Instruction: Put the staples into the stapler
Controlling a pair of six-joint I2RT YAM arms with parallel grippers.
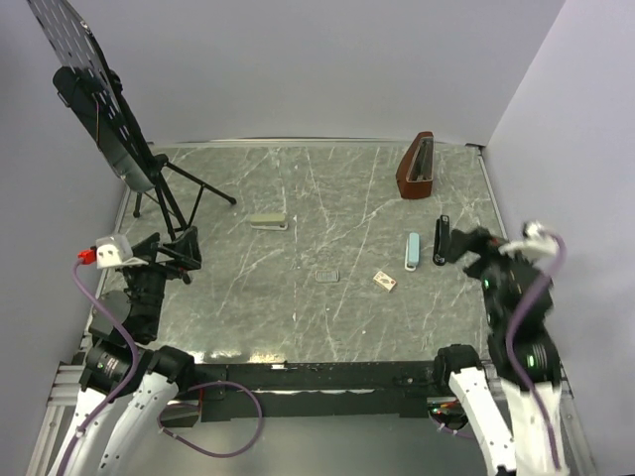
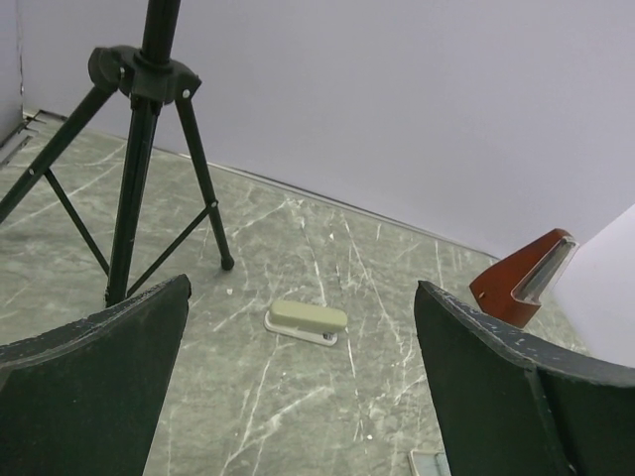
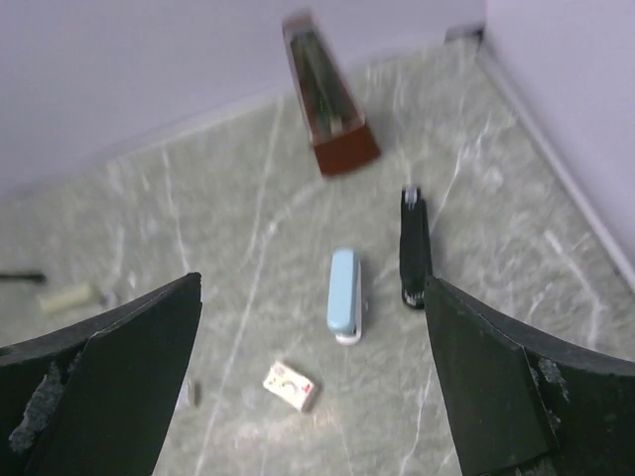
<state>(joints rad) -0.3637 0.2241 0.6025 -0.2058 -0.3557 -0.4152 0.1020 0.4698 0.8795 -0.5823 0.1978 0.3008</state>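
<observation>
Top external view: grey marbled table [image 1: 298, 317], black tripod stand [image 1: 174, 188] at far left. Left claw [image 1: 184, 248] at near left, fingers spread, holding nothing. Right claw [image 1: 458, 243] by the right edge, fingers spread wide, pinching nothing. Red-brown case [image 1: 417, 167] at far right. Black stapler [image 1: 441, 241] lies flat just left of the right claw; touching or not, cannot tell. In the right wrist view it sits ahead of the claw, toward the right finger, clear of both. Light-blue stapler [image 1: 412, 251] just left of it, parallel. Grey-green stapler [image 1: 268, 221] mid-table, far. Whitish-tan staples box [image 1: 385, 281] nearer, left of the blue one, apart from the claw.
</observation>
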